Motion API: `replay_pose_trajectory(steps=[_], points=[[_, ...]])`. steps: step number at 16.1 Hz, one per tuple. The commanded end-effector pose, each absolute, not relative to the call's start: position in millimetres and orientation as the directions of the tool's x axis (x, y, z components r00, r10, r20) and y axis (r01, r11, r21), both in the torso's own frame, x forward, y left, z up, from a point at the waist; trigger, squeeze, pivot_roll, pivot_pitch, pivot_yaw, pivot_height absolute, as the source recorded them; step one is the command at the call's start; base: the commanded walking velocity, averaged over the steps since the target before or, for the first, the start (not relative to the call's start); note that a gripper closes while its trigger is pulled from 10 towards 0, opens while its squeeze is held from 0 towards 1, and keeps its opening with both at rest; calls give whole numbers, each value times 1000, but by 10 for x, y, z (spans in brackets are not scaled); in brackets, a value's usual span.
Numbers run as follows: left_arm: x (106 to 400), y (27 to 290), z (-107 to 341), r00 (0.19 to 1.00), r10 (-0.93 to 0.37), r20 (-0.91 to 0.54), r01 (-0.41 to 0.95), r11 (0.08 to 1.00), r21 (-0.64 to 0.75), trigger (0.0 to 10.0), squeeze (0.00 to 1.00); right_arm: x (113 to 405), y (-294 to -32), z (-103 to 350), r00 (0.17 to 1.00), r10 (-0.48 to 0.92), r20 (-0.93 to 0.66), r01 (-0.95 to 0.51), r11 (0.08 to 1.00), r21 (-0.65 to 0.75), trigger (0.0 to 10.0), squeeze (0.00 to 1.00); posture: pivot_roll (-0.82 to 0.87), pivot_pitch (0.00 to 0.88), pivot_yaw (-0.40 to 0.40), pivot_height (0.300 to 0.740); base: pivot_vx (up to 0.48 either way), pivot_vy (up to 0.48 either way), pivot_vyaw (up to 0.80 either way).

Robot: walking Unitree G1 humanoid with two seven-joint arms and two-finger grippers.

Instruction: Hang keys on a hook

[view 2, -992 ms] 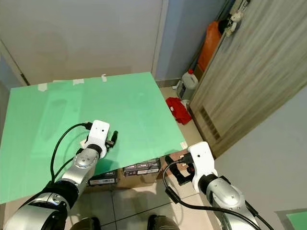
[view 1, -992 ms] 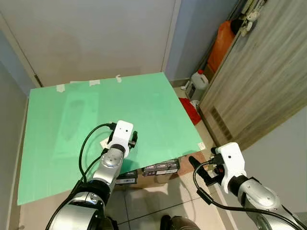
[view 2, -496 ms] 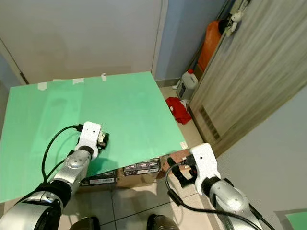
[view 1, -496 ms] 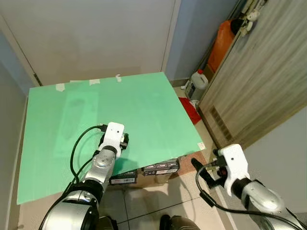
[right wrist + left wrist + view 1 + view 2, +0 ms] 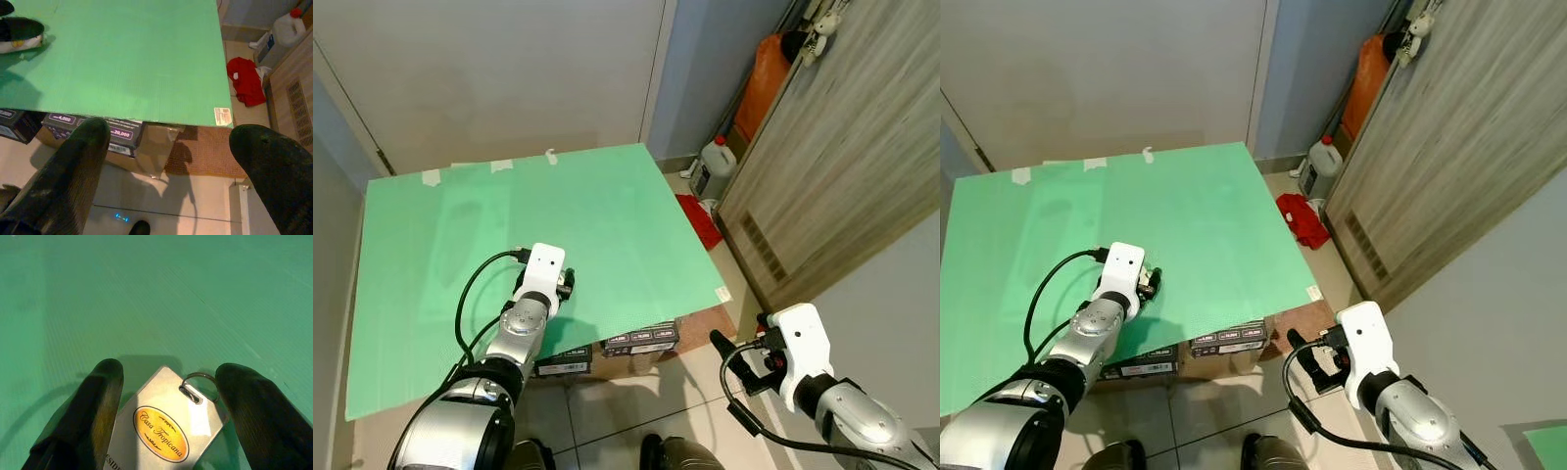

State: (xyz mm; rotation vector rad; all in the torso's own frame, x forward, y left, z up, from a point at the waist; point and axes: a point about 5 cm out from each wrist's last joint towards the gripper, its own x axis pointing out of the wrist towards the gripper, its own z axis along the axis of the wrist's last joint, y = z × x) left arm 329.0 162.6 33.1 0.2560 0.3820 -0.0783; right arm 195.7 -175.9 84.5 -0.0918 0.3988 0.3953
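At the near edge of the scene, over the tiled floor [image 5: 636, 411], the right hand [image 5: 171, 161] hangs with its two black fingers spread wide and nothing between them, just off the front corner of the green table [image 5: 607, 215]. Under that front edge sit dark printed boxes [image 5: 641, 342] and a brown cardboard carton [image 5: 161, 142], with a small white label [image 5: 222, 116] stuck on the green sheet at its corner. A little farther in, the left hand [image 5: 168, 382] is low over the table surface near the front edge, its fingers parted to either side of the key tag [image 5: 164, 423], a pale rectangular fob with an orange oval reading "Casa Tropicana" and a metal split ring [image 5: 199, 384] at its top corner. The tag shows against the green sheet between the two pads; the ring sits just beside one finger, but whether the pads press the tag or merely flank it cannot be told. No keys themselves can be made out past the tag. Beyond the table's far edge, strips of tape [image 5: 499, 166] fix the sheet near a pale wall [image 5: 509, 69]. To the robot's right, on the floor, lie a red cloth [image 5: 700, 220] and a white jug [image 5: 713, 166], and behind them an orange container [image 5: 762, 83] stands beside a wood-grain cabinet [image 5: 842, 157], with a small plush figure [image 5: 824, 27] hanging at its upper corner.
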Motion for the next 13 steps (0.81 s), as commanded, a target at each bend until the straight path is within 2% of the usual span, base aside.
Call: replay_pose_trajectory(steps=[1, 7, 13], points=[[3271, 1633, 293, 912, -30, -410, 130, 967, 218, 10000, 0, 1906, -1838, 885, 856, 327, -400, -365, 931, -19, 10000, 0, -317, 180, -91, 732, 0, 0, 0], [3316, 1694, 344, 913, -13, -407, 118, 965, 233, 10000, 0, 1617, -1950, 926, 847, 295, -443, -341, 940, -26, 10000, 0, -369, 209, -100, 732, 0, 0, 0], [3380, 1558, 439, 934, -86, -348, 158, 970, 183, 10000, 0, 1671, -1868, 964, 859, 310, -407, -340, 940, -1, 10000, 0, -356, 206, -90, 732, 0, 0, 0]])
